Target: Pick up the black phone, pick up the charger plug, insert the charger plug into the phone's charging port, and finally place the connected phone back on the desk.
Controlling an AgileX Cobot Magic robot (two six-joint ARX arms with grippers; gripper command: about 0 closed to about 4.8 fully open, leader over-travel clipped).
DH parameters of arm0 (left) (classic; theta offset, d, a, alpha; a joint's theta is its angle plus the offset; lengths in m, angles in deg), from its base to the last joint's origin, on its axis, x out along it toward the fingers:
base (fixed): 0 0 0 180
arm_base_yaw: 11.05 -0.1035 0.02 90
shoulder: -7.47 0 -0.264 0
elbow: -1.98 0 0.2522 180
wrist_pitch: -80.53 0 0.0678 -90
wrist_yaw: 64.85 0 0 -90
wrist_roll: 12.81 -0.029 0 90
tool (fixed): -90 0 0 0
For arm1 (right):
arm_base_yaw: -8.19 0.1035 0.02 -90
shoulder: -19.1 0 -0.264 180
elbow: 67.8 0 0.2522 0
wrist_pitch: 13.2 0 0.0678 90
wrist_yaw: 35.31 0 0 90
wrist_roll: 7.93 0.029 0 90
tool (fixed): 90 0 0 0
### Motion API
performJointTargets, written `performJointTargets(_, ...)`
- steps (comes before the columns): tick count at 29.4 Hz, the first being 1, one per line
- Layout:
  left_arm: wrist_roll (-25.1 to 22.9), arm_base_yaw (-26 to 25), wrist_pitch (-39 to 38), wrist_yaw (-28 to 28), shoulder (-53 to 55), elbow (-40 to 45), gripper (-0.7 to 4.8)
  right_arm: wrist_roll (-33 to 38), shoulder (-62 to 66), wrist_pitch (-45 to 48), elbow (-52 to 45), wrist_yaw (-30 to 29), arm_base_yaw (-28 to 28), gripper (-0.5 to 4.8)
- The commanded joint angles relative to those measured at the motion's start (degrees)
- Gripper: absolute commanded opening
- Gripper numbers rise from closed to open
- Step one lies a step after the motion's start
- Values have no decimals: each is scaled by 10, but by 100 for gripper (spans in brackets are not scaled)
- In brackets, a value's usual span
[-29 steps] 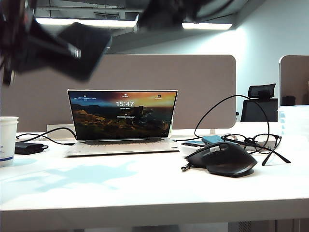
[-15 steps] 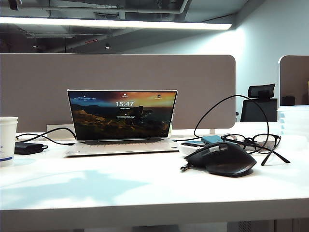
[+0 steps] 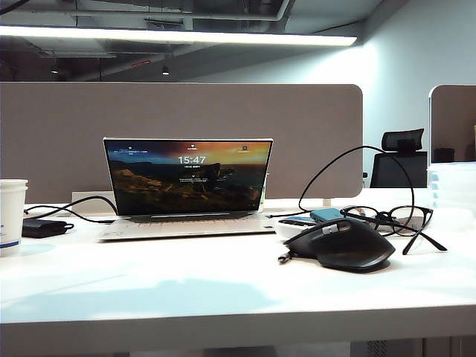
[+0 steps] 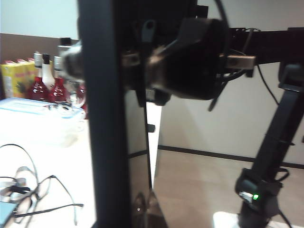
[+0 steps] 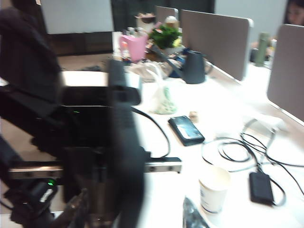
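Note:
In the left wrist view my left gripper (image 4: 145, 209) is shut on the black phone (image 4: 137, 156), a glossy dark slab seen nearly edge-on, rising through the frame. The charging port cannot be made out. My right gripper (image 5: 135, 211) is open, its fingers (image 5: 77, 206) spread wide, with a blurred black upright shape close between them; I cannot tell what it is. Neither arm appears in the exterior view. There the charger plug (image 3: 282, 258), a short black housing with a silver tip, lies on the white desk (image 3: 223, 297) just left of the mouse.
An open laptop (image 3: 190, 182) stands mid-desk before the grey partition (image 3: 312, 134). A black mouse (image 3: 342, 244), glasses (image 3: 394, 218) and a looping cable (image 3: 349, 152) are right; a paper cup (image 3: 11, 216) and power brick (image 3: 41, 227) left. Another dark flat slab (image 5: 186, 129) lies beyond the cup.
A few seconds ago both arms and a dark slab blurred across the top of the exterior view; they have since risen out of it. The shadow on the desk has shifted.

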Motion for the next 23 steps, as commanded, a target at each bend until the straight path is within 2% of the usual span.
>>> performJointTargets(1, -13, 0, 19, 8, -1, -3, -6, 10, -2, 22, 2, -28, 1, 257)
performJointTargets(16, -15, 0, 19, -7, -1, -3, -6, 16, -3, 21, 2, -29, -1, 257)
performJointTargets(23, -15, 0, 19, -3, -1, -3, -6, 22, -28, 5, 2, -29, -25, 257)
